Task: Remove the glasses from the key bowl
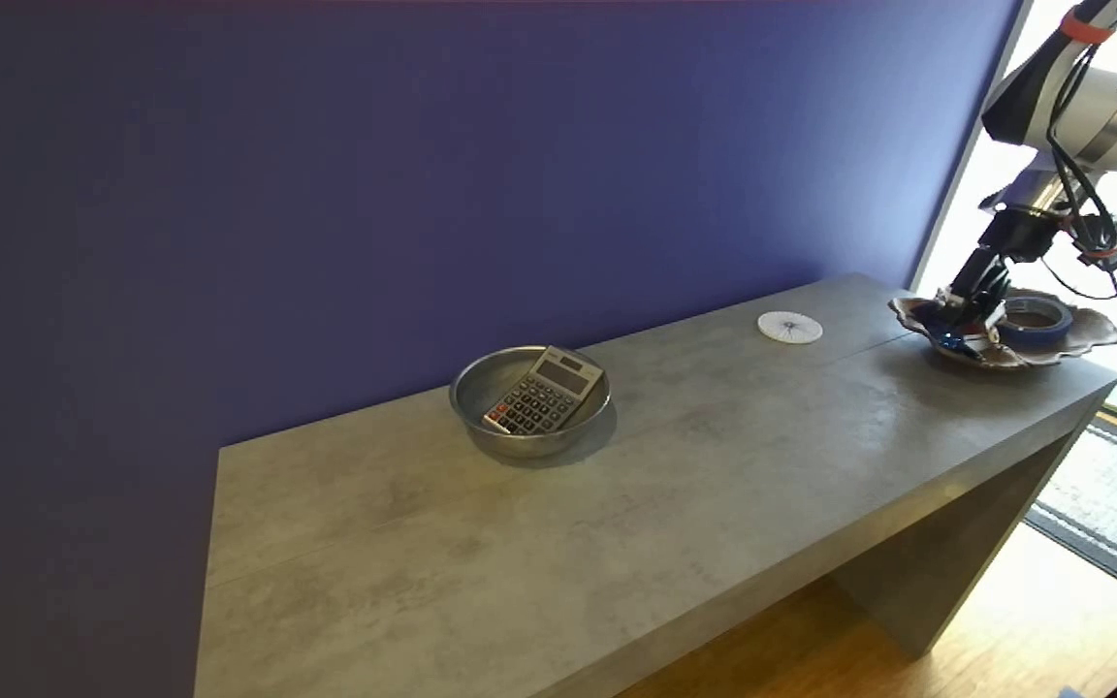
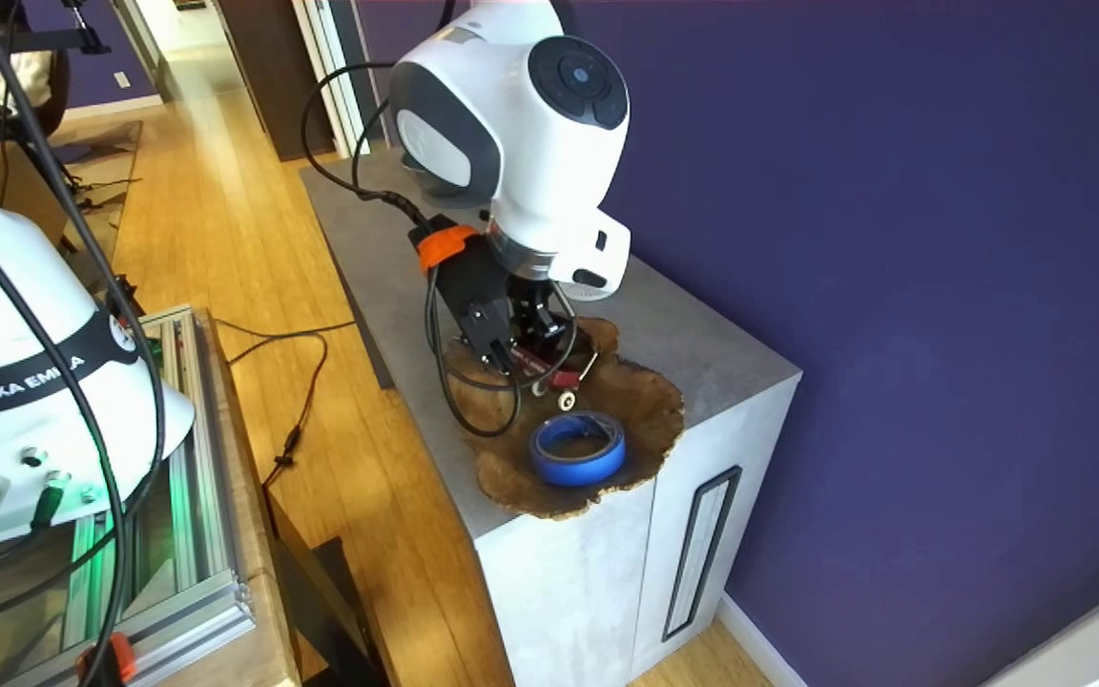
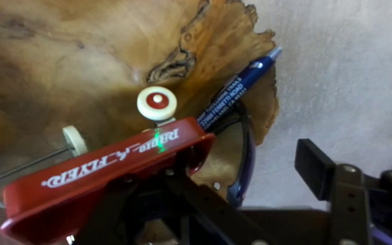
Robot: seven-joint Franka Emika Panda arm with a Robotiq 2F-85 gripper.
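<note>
Glasses [image 3: 247,158] lie in the key bowl [image 3: 80,51], near its wavy rim; part of the frame is hidden, so contact with the rim is unconfirmed. Wrist-view clock references take 12 at the top.

Gripper [image 3: 248,170] is set astride the visible frame, its fingers [image 3: 311,166] spread well apart and holding nothing. Judged step: lining up for the pick; removal is outstanding.

Red toy wagon [image 3: 114,160] sits at 9 o'clock from the glasses. The finger on that side overlaps its tray; contact is undetermined. Main hazard: on closing, that finger may catch the tray wall, clamping wagon and frame together or blocking the grip.

Blue pen [image 3: 237,89] lies at 12 o'clock, crossing what is probably part of the frame, its tip reaching the rim. Lifting could drag it along or tip it onto the tabletop [image 3: 318,85]. The frame looks thin and smooth; an off-centre hold would likely let it swivel or slip.

Blue tape roll [image 2: 580,469] rests in the bowl, at 5 o'clock from the wagon in an exterior view. There the bowl's rim appears to reach past the tabletop's end at 6 o'clock; a low sideways push could shift the bowl over that edge.
</note>
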